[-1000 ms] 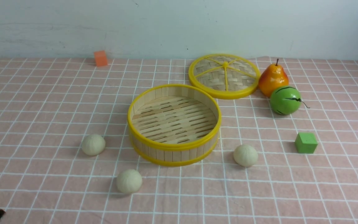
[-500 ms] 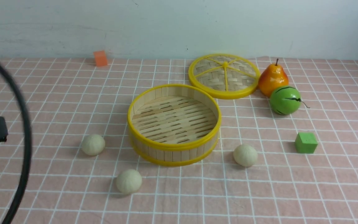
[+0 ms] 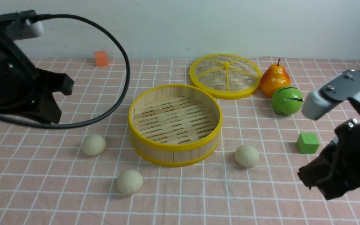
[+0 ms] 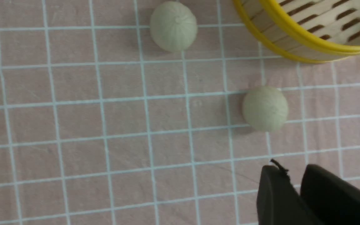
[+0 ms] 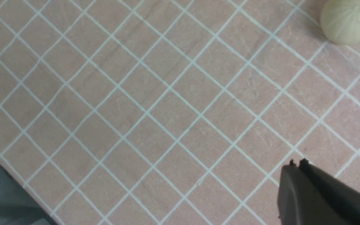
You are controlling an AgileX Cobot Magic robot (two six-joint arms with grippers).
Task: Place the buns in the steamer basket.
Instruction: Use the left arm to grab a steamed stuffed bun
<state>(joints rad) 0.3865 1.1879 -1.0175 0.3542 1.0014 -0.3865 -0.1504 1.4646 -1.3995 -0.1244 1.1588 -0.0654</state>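
Note:
Three cream buns lie on the pink checked cloth: one left of the steamer basket (image 3: 93,145), one in front of it (image 3: 129,182), one at its right front (image 3: 246,155). The steamer basket (image 3: 175,147) is empty. My left gripper (image 3: 62,103) hangs above the cloth, left of the basket. Its fingers stand a little apart, holding nothing. The left wrist view shows it (image 4: 291,170) short of the front bun (image 4: 265,108) and the left bun (image 4: 173,25). My right gripper (image 3: 305,179) is shut and empty, right of the right bun (image 5: 348,20).
The flat woven lid (image 3: 226,76) lies behind the basket. A pear (image 3: 274,78), a green striped fruit (image 3: 286,100) and a green cube (image 3: 307,143) are on the right. An orange cube (image 3: 101,58) sits at the back left. A black cable (image 3: 120,56) loops from the left arm.
Both arms have come into view: the left rose from the lower left corner to the upper left, the right entered from the right. The buns and basket have not moved.

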